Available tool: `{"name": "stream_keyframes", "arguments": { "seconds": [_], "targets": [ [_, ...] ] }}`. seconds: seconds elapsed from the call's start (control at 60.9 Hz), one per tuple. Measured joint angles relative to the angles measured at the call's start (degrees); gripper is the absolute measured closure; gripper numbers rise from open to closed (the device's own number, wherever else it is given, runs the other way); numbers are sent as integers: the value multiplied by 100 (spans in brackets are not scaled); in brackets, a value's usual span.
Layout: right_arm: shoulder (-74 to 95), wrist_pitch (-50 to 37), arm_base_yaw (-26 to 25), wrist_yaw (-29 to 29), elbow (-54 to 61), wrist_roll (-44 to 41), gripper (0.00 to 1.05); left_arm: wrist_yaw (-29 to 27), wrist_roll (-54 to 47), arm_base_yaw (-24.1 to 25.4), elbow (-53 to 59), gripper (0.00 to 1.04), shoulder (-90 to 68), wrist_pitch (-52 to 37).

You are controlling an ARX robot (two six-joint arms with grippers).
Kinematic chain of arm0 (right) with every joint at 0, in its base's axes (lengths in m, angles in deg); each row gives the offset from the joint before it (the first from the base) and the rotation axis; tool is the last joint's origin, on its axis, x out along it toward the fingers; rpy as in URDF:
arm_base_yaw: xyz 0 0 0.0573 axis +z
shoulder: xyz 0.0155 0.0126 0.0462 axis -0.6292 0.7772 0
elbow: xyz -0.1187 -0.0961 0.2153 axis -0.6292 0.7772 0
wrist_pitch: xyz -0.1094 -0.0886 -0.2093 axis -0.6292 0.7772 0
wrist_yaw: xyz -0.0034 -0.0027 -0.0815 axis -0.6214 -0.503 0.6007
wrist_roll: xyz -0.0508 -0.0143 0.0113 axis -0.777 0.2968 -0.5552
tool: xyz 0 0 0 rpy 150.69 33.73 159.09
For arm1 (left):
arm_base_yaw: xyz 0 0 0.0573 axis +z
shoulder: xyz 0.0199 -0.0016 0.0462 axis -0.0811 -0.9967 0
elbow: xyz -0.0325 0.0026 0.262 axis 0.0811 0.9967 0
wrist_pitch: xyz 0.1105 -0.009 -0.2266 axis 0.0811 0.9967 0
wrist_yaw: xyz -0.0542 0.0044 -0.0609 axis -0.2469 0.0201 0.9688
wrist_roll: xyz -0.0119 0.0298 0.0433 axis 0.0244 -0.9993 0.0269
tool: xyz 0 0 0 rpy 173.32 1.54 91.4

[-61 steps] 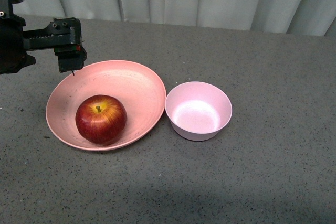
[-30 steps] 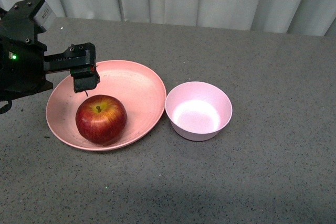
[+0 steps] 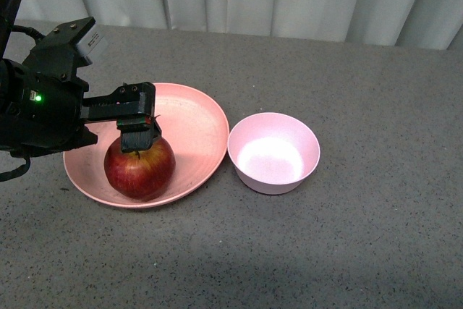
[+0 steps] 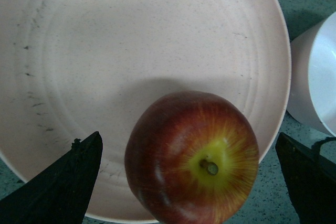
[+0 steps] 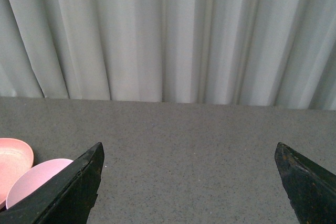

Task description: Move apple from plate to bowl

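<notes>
— Where's the apple [image 3: 141, 171]?
— On the plate [image 3: 192, 117], beside the bowl [image 3: 246, 171]. My left gripper [image 3: 137, 137] hangs just over it, jaws spread wide either side.
— And the right gripper [image 5: 188, 150]?
— I see its jaws apart too, holding nothing.

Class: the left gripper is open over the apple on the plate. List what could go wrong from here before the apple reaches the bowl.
1. The apple is round and glossy; the open left gripper may close off-centre, so it could slip or roll across the plate.
2. The apple sits off-centre, toward the plate's rim; pressing down might tip the plate.
3. The bowl looks barely wider than the apple; a skewed release could catch its rim.
</notes>
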Motion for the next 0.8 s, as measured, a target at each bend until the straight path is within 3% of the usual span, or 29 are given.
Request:
{"name": "stream_keyframes", "arguments": {
  "seconds": [0.805],
  "targets": [
    [0, 0, 0, -2, 0, 0, 9, 103, -146, -157, 44, 7, -240, 120]
  ]
}}
